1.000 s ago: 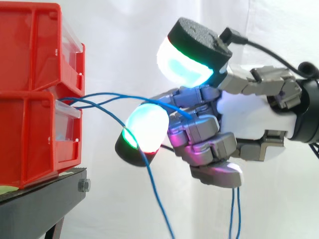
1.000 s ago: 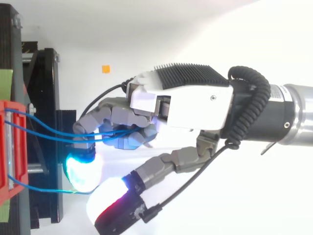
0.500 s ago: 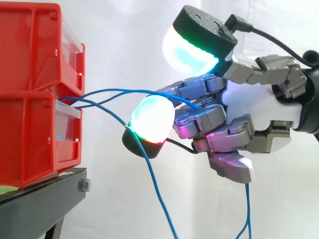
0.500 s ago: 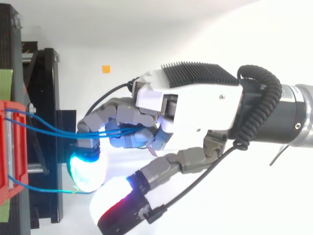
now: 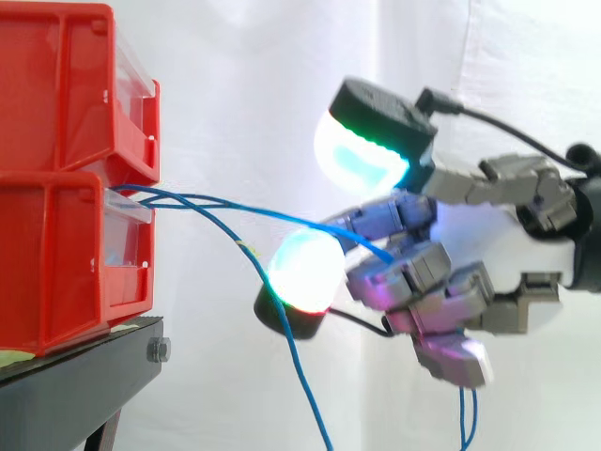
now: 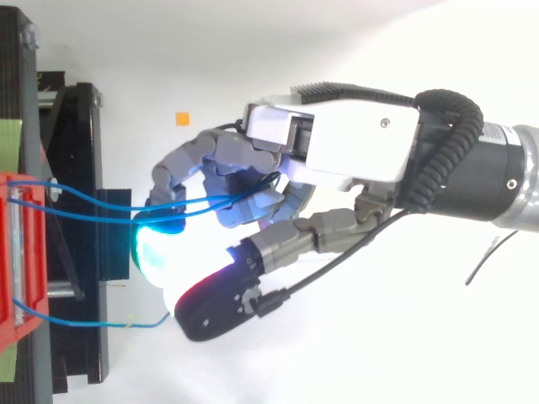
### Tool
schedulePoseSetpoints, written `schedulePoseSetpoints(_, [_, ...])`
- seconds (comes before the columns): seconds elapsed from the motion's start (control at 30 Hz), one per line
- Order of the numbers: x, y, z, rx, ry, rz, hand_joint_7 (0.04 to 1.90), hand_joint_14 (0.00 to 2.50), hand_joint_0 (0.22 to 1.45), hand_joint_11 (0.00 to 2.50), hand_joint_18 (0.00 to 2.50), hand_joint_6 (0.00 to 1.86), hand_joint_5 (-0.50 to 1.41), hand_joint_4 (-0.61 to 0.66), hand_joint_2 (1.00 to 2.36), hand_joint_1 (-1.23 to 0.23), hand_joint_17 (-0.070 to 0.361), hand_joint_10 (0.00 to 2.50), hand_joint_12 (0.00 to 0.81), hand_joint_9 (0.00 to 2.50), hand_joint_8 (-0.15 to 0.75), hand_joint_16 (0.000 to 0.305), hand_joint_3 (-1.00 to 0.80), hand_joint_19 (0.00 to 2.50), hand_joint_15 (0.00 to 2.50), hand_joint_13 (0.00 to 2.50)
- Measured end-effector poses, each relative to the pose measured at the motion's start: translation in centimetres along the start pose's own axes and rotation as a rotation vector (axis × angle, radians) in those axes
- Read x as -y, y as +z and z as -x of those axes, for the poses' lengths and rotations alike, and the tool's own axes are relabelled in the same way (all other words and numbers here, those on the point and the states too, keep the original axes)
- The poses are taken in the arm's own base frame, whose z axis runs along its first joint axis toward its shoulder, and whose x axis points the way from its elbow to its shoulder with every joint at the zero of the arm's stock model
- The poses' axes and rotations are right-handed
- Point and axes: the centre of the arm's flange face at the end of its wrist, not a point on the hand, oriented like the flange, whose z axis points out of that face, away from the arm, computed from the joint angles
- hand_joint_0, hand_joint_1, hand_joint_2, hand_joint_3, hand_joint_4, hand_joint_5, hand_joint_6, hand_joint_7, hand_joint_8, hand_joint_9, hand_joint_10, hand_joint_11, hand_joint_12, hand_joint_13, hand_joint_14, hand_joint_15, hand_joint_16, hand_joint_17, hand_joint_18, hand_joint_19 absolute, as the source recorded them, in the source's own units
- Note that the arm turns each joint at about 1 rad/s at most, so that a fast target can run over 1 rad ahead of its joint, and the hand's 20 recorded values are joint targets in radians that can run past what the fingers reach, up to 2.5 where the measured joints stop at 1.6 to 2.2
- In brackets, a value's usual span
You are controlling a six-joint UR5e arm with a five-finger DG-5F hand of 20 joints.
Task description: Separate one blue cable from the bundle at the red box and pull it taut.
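Observation:
Two stacked red boxes (image 5: 56,141) sit on a black stand (image 5: 75,385) at the left. Thin blue cables (image 5: 244,211) leave the gap between the boxes and run right into my hand (image 5: 441,282). The hand's fingers are curled round two of these cables (image 6: 93,210), which stretch almost straight from the red box (image 6: 21,252) to the fingers. A third blue cable (image 5: 291,357) sags from the box and hangs free below the hand; it runs past a glowing fingertip and down out of view. More blue cable (image 5: 465,423) dangles under the hand.
A white curtain hangs behind everything. An orange marker square (image 6: 183,119) sits on the white surface near the stand (image 6: 84,168). Open room lies right of the boxes, around and below the hand.
The hand has drawn to the right, away from the boxes, and rolled a little. The held cables now run straighter and lower. The sagging third cable has slipped off the glowing fingertip.

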Motion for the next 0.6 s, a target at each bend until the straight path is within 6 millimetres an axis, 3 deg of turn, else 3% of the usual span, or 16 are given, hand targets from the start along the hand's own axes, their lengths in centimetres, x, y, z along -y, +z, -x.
schedulePoseSetpoints(0.13, [1.2,-0.5,-0.3,0.013,0.013,-0.004,0.82,2.5,0.48,2.5,2.33,0.83,-0.28,0.12,1.0,-0.53,0.189,2.5,0.688,0.49,0.461,0.253,-0.5,0.45,1.65,1.64])
schedulePoseSetpoints(0.6, [1.9,-0.7,0.0,0.071,0.075,-0.01,0.81,2.5,0.49,2.5,2.32,0.82,-0.28,0.15,1.0,-0.52,0.18,2.5,0.67,0.65,0.529,0.24,-0.5,0.42,1.64,1.64])
